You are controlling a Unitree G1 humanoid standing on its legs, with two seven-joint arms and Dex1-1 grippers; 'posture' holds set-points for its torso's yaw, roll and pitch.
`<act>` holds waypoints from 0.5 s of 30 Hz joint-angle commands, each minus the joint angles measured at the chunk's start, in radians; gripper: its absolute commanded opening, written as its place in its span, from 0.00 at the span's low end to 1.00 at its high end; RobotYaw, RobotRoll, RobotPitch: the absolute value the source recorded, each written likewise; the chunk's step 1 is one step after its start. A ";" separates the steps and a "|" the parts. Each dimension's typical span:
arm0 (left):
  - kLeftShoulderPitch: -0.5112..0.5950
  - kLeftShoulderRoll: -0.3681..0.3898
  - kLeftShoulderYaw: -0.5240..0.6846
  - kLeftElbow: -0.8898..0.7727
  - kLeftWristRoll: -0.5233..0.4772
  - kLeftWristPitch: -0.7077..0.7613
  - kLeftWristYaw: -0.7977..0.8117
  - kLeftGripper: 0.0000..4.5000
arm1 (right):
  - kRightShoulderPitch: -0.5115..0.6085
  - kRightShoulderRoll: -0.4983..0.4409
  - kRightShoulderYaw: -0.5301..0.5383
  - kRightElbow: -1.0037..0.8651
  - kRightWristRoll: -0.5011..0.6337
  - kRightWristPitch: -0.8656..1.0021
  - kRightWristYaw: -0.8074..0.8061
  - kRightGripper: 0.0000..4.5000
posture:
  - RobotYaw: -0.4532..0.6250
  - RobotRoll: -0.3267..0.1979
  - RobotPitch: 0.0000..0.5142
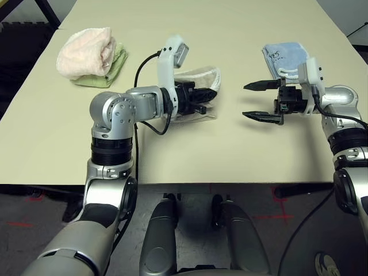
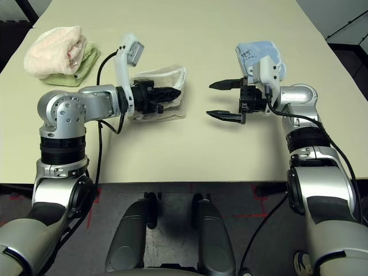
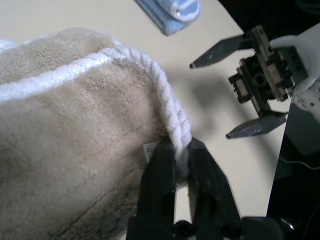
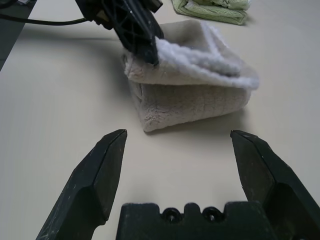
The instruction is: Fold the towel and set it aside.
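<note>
The beige towel (image 1: 204, 75) lies folded into a small bundle at the middle of the table, its white edging curling over the top. My left gripper (image 1: 213, 96) reaches in from the left and is shut on the white edge at the towel's right end; the left wrist view shows both fingers (image 3: 162, 170) pinching that edge next to a small white tag. My right gripper (image 1: 245, 101) hovers open a short way to the right of the towel (image 4: 195, 100), its jaws spread wide and facing it, with nothing between them.
A light-blue folded towel (image 1: 284, 57) lies behind the right gripper. At the back left, a pink folded towel (image 1: 86, 52) rests on a green cloth (image 1: 115, 72). The table's front edge (image 1: 230, 183) runs close under both arms.
</note>
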 commanded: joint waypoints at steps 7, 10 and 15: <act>0.040 0.176 -0.071 -0.066 0.031 -0.222 -0.265 0.94 | -0.019 -0.013 -0.033 0.018 0.016 0.033 -0.002 1.00 | 0.44 0.62 0.43; 0.033 0.275 -0.047 -0.075 -0.006 -0.271 -0.415 0.99 | -0.031 -0.002 -0.041 0.019 0.027 0.077 0.003 1.00 | 0.44 0.62 0.43; 0.057 0.413 -0.013 -0.041 0.084 -0.490 -0.541 0.99 | -0.046 0.026 -0.048 0.011 0.038 0.160 0.018 1.00 | 0.46 0.62 0.44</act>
